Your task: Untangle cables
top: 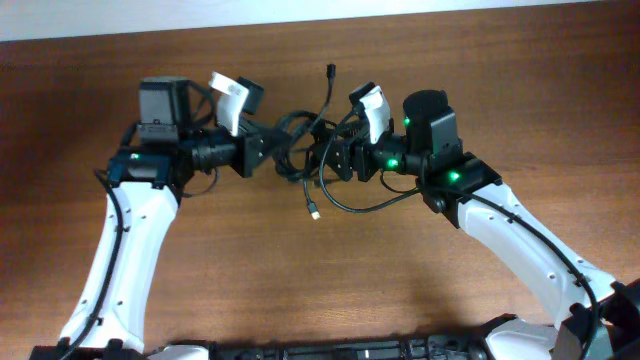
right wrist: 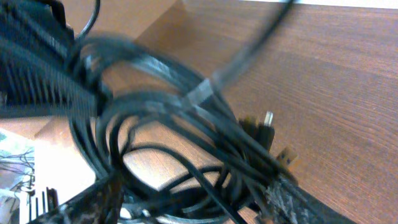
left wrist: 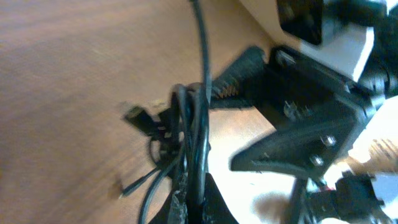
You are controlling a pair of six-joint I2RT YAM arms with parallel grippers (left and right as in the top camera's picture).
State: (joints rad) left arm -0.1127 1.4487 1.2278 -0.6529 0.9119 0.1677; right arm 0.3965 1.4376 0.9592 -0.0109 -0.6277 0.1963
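Observation:
The black cables (top: 298, 143) hang in a tangled bundle between my two grippers at the table's far middle. One plug end (top: 313, 211) trails toward the front and another (top: 330, 70) points to the back. My left gripper (top: 264, 152) is shut on a few strands (left wrist: 198, 118) that run up from its jaws (left wrist: 198, 204). My right gripper (top: 324, 160) faces it from the right. In the right wrist view its fingers (right wrist: 196, 202) stand wide apart, with several cable loops (right wrist: 155, 112) and plugs (right wrist: 267, 121) lying between them.
The brown wooden table (top: 250, 280) carries nothing else. A cable loop (top: 375, 204) sags below the right wrist. The right gripper's body (left wrist: 311, 130) fills the right side of the left wrist view. The arm bases stand at the front edge.

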